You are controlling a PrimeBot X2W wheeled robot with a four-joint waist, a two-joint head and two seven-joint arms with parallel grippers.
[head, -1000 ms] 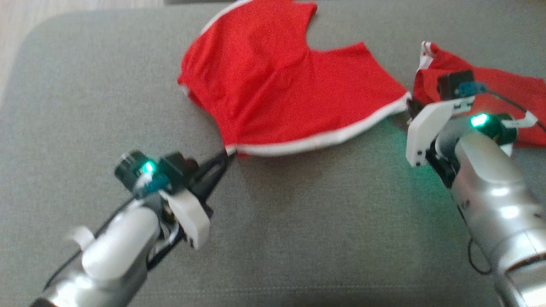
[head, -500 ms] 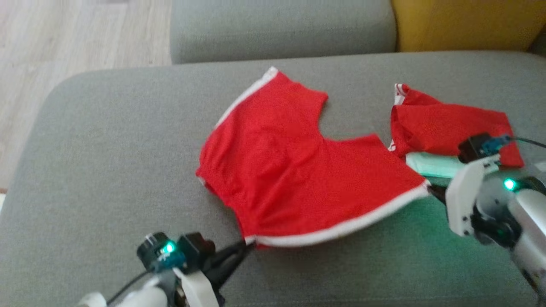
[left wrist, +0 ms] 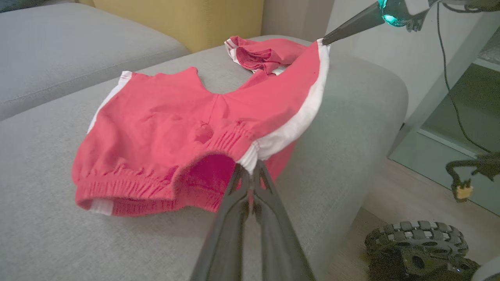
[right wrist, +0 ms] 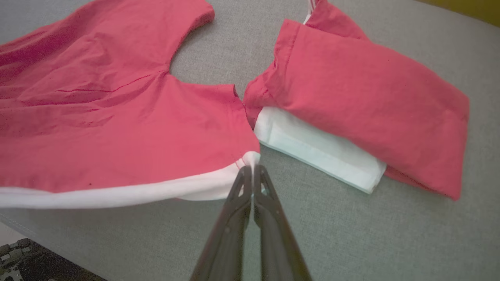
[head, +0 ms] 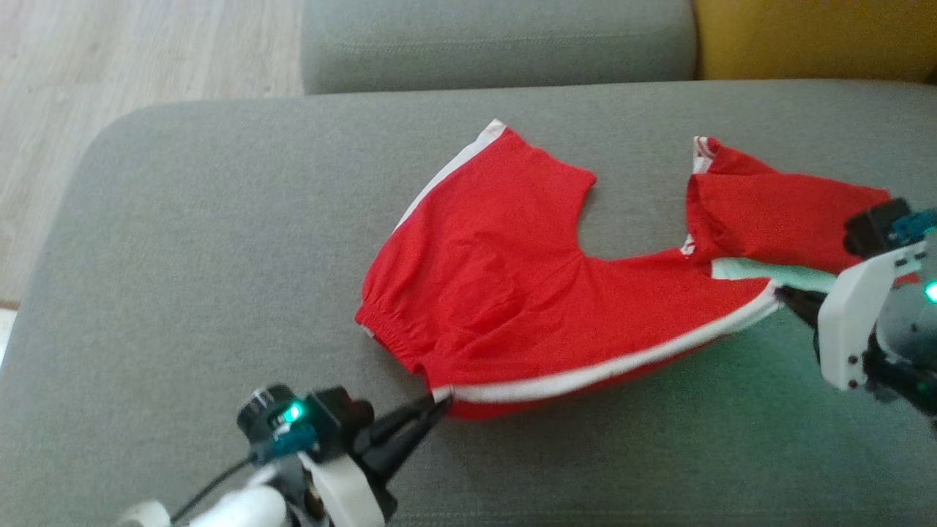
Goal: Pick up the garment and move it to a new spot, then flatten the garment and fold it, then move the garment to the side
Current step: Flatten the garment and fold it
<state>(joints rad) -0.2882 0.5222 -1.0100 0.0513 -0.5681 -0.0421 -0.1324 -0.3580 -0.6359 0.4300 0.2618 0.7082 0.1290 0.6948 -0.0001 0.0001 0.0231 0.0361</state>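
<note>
The garment (head: 527, 293) is a pair of red shorts with white side stripes, spread on the grey sofa seat (head: 219, 256). My left gripper (head: 439, 402) is shut on the waistband corner at the white stripe, also seen in the left wrist view as the gripper (left wrist: 250, 171) pinching the garment (left wrist: 175, 125). My right gripper (head: 783, 294) is shut on the hem corner of the same white-striped side; in the right wrist view the gripper (right wrist: 252, 168) pinches the garment (right wrist: 117, 125). The striped edge hangs taut and slightly lifted between both grippers.
A second red garment (head: 776, 219) lies folded over a white folded cloth (right wrist: 320, 150) at the right, just beyond my right gripper. A grey back cushion (head: 498, 44) and a yellow cushion (head: 812, 36) stand behind. Wooden floor (head: 110, 66) lies to the left.
The head camera has tilted up, bringing the back cushions into sight. Both grippers kept their grip and the striped edge now stretches straighter and rises off the seat.
</note>
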